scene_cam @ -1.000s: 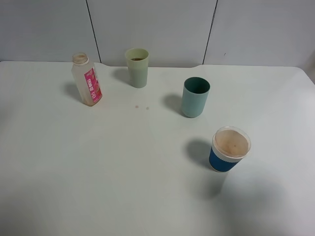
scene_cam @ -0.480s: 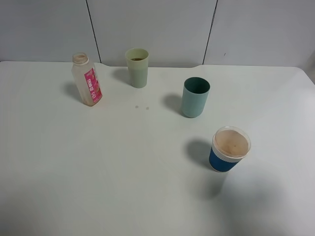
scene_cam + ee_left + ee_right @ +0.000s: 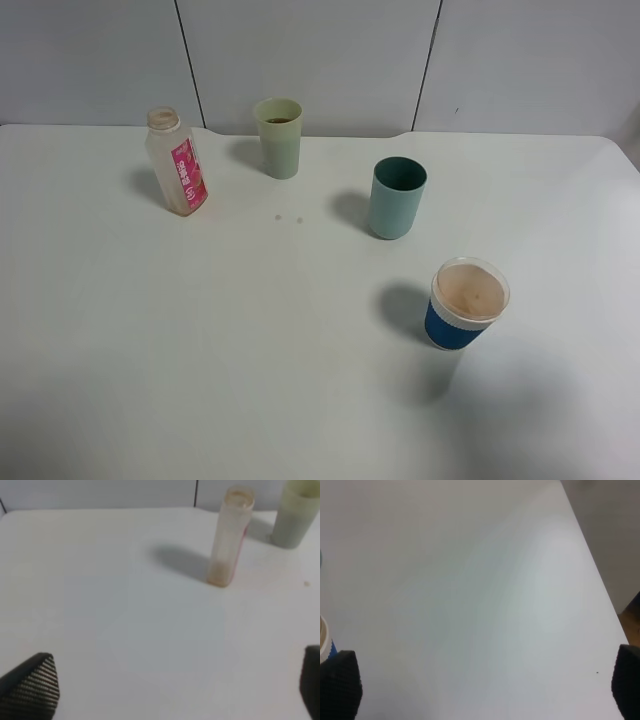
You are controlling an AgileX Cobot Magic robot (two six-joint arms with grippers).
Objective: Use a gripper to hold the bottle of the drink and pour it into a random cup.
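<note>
Clear thin plastic, the drink bottle near the table's far left corner looks nearly empty, so light, squeezable and tippy; grip mid-body at the pink label, both grippers' jaws being spread apart, holding nothing.

Pink-labelled clear bottle, pale green cup, teal tumbler, blue-and-white paper cup, white table.

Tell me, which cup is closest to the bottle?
The pale yellow-green cup, standing just right of the bottle at the table's far edge. The teal cup and the blue-and-white paper cup stand farther away.
</note>
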